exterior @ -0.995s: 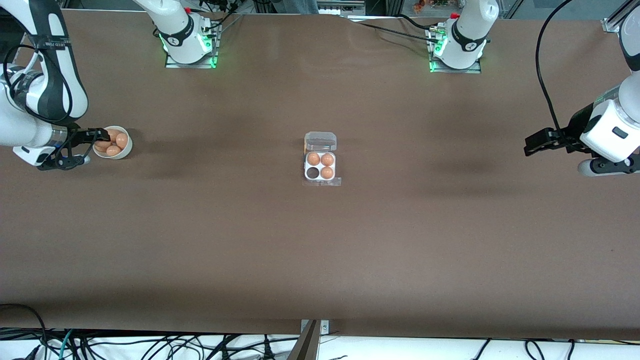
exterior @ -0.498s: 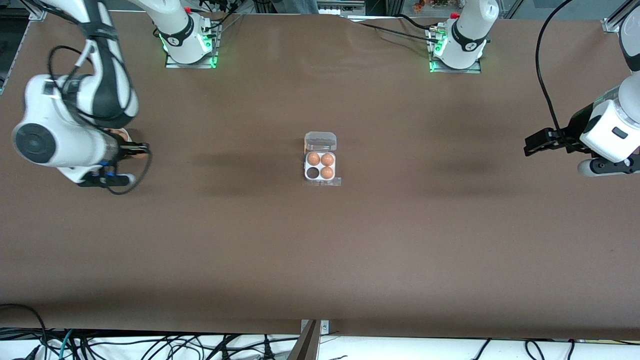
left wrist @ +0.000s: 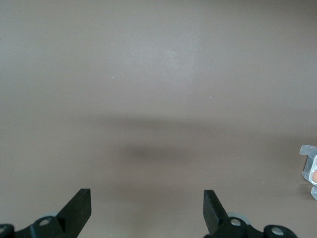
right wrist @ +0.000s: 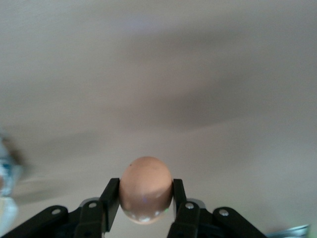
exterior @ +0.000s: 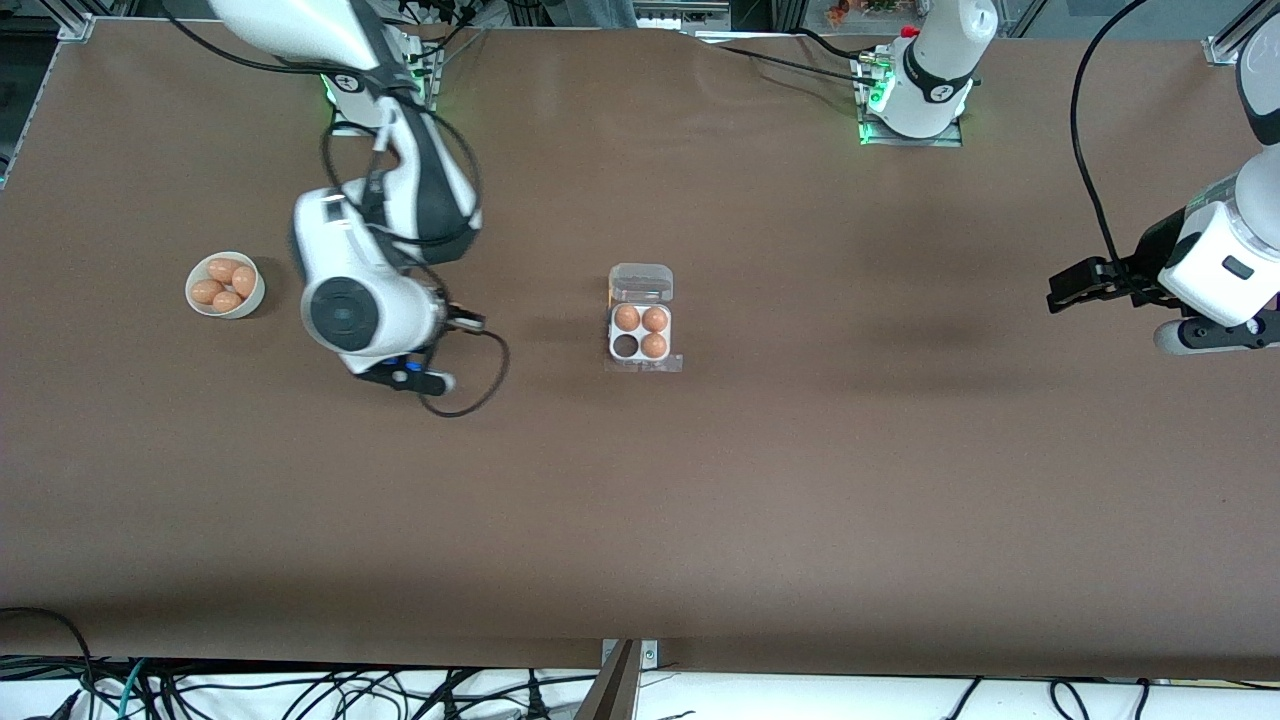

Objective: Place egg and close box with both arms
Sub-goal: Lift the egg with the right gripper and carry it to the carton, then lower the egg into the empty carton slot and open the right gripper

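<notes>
The clear box [exterior: 641,332] sits at the table's middle with its lid [exterior: 641,282] open flat. Three of its cells hold eggs; one cell [exterior: 626,346] is empty. My right gripper [exterior: 470,322] is over bare table between the white bowl [exterior: 256,291] and the box. In the right wrist view it [right wrist: 146,191] is shut on an orange-brown egg [right wrist: 146,188]. My left gripper [exterior: 1065,288] waits open and empty over the table at the left arm's end; its left wrist view [left wrist: 147,208] shows bare table and the box's edge [left wrist: 309,168].
The white bowl holds four more eggs [exterior: 224,284] at the right arm's end. Both arm bases [exterior: 915,100] stand along the table's back edge. A black cable [exterior: 470,390] loops below the right wrist.
My right arm has lifted an egg out of the bowl and carried it toward the box. The left arm has not moved.
</notes>
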### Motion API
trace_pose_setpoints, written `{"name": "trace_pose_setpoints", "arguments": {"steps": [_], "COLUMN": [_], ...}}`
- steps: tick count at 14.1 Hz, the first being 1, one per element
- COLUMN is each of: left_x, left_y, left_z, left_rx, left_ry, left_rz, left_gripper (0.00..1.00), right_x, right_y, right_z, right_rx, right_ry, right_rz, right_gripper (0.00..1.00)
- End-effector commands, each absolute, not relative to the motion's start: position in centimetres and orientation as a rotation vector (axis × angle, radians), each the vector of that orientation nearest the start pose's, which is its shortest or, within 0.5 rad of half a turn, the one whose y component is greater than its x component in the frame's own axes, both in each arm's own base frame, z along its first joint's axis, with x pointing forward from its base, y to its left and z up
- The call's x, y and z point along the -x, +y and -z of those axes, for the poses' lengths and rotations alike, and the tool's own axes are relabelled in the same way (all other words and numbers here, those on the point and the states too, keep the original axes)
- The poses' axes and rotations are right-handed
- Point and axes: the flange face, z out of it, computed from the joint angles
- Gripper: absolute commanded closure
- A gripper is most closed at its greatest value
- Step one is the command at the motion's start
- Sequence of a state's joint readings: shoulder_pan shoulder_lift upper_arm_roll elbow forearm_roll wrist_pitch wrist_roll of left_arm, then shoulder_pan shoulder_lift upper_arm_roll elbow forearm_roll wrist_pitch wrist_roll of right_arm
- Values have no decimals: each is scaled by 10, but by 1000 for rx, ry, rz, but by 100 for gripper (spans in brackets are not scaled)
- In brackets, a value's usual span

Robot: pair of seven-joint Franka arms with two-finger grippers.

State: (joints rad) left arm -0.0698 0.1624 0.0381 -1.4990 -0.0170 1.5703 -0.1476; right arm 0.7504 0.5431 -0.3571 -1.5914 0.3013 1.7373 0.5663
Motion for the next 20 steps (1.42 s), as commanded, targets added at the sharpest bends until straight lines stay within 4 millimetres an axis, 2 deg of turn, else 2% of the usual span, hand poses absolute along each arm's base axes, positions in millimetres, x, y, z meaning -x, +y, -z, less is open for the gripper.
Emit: {"name": "trace_pose_setpoints", "arguments": {"steps": [1,2,4,7,11,13,17,20], "left_x": [-599,-599,-599,-600,-600,-600,-600,-601], "left_y": [-22,-22,-22,-22,-20,-22,-22,-27], "left_z": [-565,-565,-565,-564,-565,-565,-563,-563], "left_rx": [3149,3149,3149,3149,3149,3149,3151,3154], "left_ry": [-154,-154,-154,-154,-159,-156,-161,-162], "left_rz": [-155,-155,-155,-157,-154,-152,-160,-158], "left_gripper": [0,0,0,0,0,0,0,19], "right_x": [-570,-564,-554,-541,-547,-539,-536,-537], "right_y": [373,400,438,473,483,491,492,491], "right_z": [-297,-291,-281,-272,-258,-250,-241,-235], "right_rx": [3119,3113,3091,3003,2955,2956,2966,2972], "right_ry": [554,586,638,660,686,669,668,669], "right_rz": [-548,-522,-457,-412,-320,-340,-352,-356], "right_gripper": [58,58,58,58,58,58,58,58]}}
